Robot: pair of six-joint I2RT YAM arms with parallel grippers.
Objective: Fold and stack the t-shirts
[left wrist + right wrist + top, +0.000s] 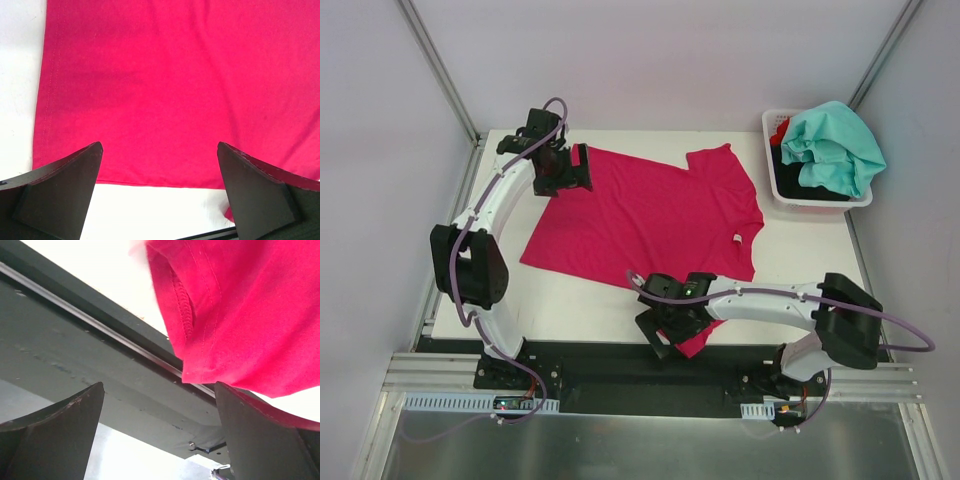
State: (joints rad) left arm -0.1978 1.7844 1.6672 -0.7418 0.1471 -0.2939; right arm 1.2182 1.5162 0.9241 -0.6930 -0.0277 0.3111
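Observation:
A large magenta-pink t-shirt (650, 215) lies spread flat on the white table (580, 300), with a small white label (736, 238) at its neck. One sleeve (696, 344) hangs over the near edge. My left gripper (585, 168) stands open at the shirt's far left corner; in the left wrist view it (160, 147) is above the hem (165, 182), holding nothing. My right gripper (662, 338) is open at the near edge beside the hanging sleeve (240, 315), and its jaws (159, 386) are empty. A teal-mint t-shirt (835, 145) tops black (802, 177) and red (780, 130) ones in the basket.
The white plastic basket (820, 200) sits at the back right corner of the table. A dark rail (100, 325) runs along the table's near edge under the sleeve. Grey walls with metal posts enclose the table on three sides.

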